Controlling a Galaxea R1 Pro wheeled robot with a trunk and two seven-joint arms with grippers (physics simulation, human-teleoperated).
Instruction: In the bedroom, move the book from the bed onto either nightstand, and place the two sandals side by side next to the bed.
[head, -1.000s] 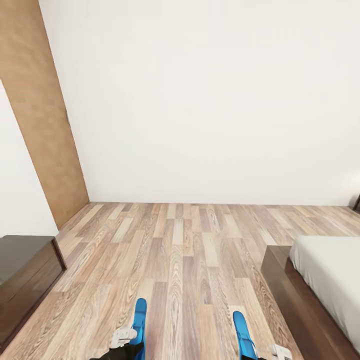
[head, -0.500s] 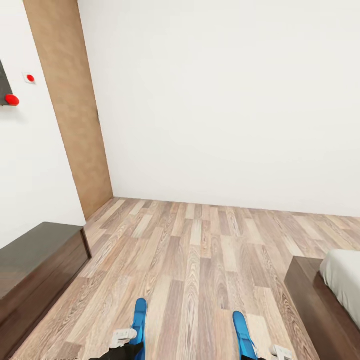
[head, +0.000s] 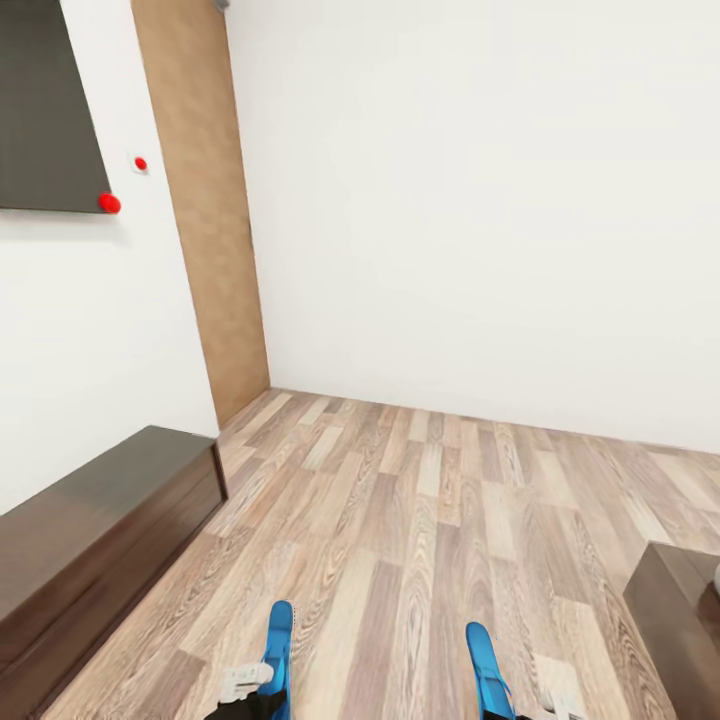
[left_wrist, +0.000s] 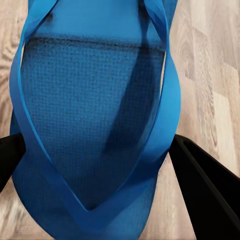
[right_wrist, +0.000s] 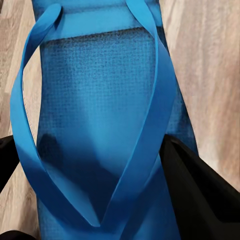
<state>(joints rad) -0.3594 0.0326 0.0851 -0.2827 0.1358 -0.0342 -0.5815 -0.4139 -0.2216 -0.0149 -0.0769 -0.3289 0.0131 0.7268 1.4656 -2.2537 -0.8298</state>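
Each gripper is clenched on a flat bright blue flip-flop sandal, left and right, jaws at the sides. The view has swung left: the dark-brown wooden bed now barely shows, the long dark-wood cabinet more.

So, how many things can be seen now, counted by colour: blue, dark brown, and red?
Blue: 2, the sandal in the left gripper and the sandal in the right gripper.
Dark brown: 2, the long low cabinet and the bed frame corner.
Red: 2, the larger dot and the smaller dot on the wall.
Total: 6.
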